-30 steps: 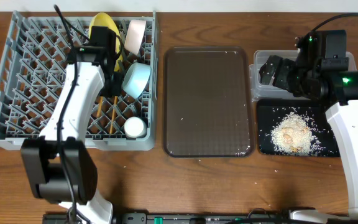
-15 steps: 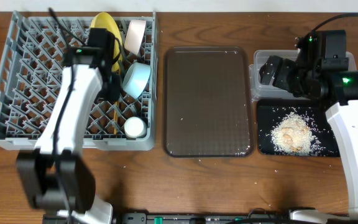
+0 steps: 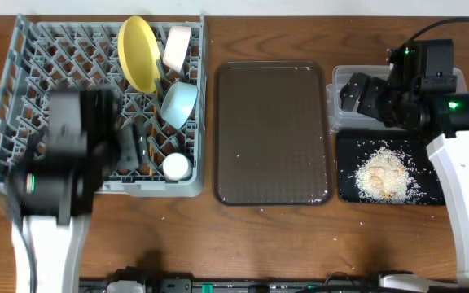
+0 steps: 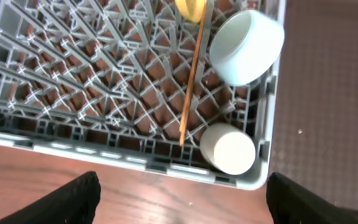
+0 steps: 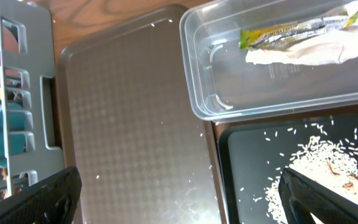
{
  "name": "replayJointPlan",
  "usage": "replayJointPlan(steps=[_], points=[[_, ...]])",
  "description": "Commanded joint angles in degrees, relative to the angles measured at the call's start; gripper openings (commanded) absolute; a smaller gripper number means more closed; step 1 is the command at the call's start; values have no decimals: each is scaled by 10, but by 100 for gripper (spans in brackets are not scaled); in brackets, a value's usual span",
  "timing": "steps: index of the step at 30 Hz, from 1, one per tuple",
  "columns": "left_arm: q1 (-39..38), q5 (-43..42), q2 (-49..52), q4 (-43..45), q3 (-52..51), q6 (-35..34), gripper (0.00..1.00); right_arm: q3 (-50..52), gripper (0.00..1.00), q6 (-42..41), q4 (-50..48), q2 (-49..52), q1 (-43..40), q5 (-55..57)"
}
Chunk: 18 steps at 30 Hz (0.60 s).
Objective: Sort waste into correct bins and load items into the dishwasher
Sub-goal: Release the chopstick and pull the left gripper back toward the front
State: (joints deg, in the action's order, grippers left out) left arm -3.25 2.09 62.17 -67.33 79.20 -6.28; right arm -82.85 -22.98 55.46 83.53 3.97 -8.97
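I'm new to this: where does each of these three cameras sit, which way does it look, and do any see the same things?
Overhead: fixed above the table, facing straight down on dish rack, brown tray, clear tub and black tray; left arm and right arm show.
Left wrist: on the left arm, facing down at the rack's corner with light-blue bowl, chopstick and white cup; its fingertips show.
Right wrist: on the right arm, facing down at tub, rice and brown tray; its fingertips show.
Shared: both wrist views catch the brown tray.

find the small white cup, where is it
Overhead view: the small white cup sits in the front right corner of the dish rack, just below the light-blue bowl, beside the chopsticks.
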Motion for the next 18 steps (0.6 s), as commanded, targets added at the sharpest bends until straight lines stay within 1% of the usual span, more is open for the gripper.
replayJointPlan(steps=[1,5,6,9,11,15,18], points=[[2,-43,-89,44,-107,-13,86,-2,99,3,1,1,2,2],[2,-146,-207,186,-253,-16,87,-2,99,3,1,1,2,2],[2,-172,-235,230,-287,-27,87,-2,99,3,1,1,2,2],[2,-185,-284,299,-340,-76,87,-2,99,3,1,1,2,2],[2,-184,-299,305,-348,-94,87,-2,99,3,1,1,2,2],[2,-184,-300,301,-348,-95,88,-2,99,3,1,1,2,2],[2,-178,-300,278,-348,-90,88,-2,99,3,1,1,2,2]])
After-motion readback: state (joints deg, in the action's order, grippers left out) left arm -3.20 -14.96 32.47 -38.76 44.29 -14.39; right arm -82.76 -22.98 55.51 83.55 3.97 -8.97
